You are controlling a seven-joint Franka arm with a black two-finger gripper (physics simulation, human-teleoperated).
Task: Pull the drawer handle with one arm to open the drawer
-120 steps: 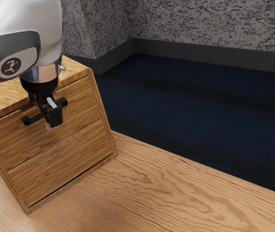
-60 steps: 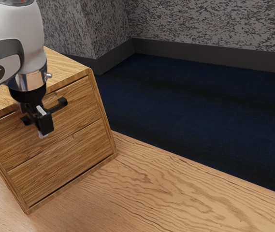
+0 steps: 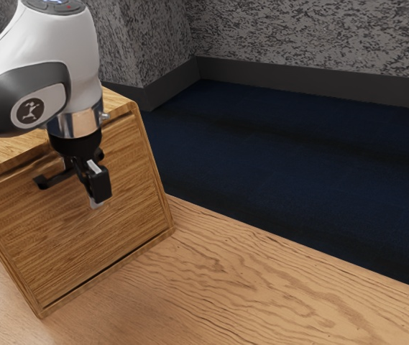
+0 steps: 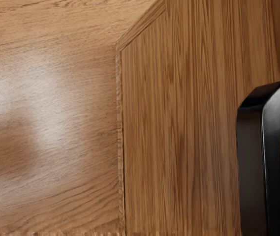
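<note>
The cabinet (image 3: pixel 60 237) sits at the exterior view's left. The black handle (image 3: pixel 49 177) is on the cabinet's front, near its top. The gripper (image 3: pixel 96 192) hangs at the handle's right end. I cannot tell if it grips or is loose. The table (image 3: pixel 262 287) lies under the cabinet.

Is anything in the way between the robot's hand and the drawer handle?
Nothing visible is. The gripper is right at the black drawer handle, near its end toward the exterior view's right, in front of the wooden cabinet.
</note>
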